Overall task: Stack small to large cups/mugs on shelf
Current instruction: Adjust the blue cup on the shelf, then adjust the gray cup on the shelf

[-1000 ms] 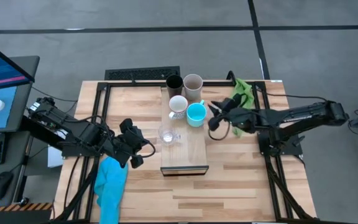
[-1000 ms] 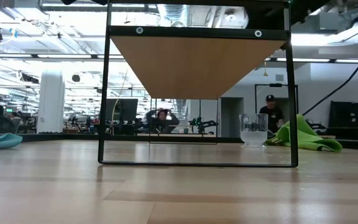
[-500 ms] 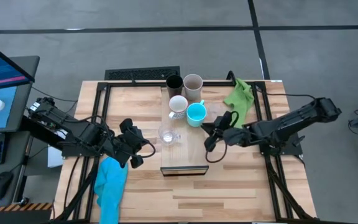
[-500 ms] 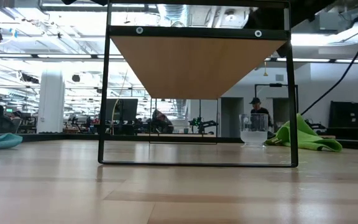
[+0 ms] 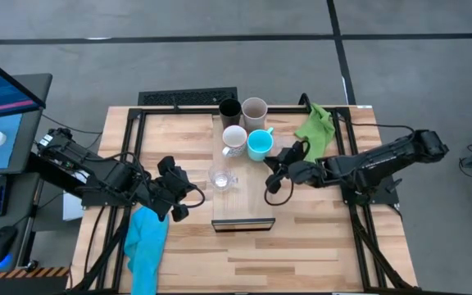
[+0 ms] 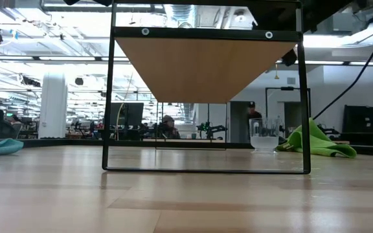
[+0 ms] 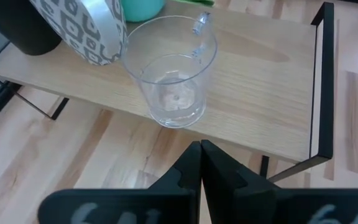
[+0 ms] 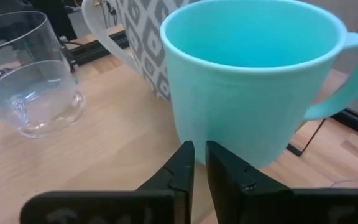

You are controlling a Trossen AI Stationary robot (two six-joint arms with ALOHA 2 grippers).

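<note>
The shelf [image 5: 252, 192] is seen at the centre of the high view, with five vessels on it: a black cup [image 5: 229, 110] and a beige-grey cup [image 5: 254, 109] at its upper end, a white mug [image 5: 234, 138] and the turquoise mug [image 5: 259, 145] below them, and a clear glass cup [image 5: 221, 177] lower and to the left; a second glass cup [image 6: 263, 135] is seen in the low view at right, standing on the surface near a green cloth [image 6: 318, 144].

The right gripper [image 5: 272, 175] is held just beside the turquoise mug, at its lower right in the high view; in the right wrist view its fingers [image 8: 180, 167] are nearly pressed together, holding nothing. The left gripper [image 7: 201, 163] is parked at the left of the shelf, pressed together and empty, facing the glass cup.

Judging by the pose, the turquoise mug is the step in hand; the jaws should be spread before closing on its wall, and its handle, turned away from the white mug, should be kept clear; the neighbouring white mug should not be nudged.
</note>
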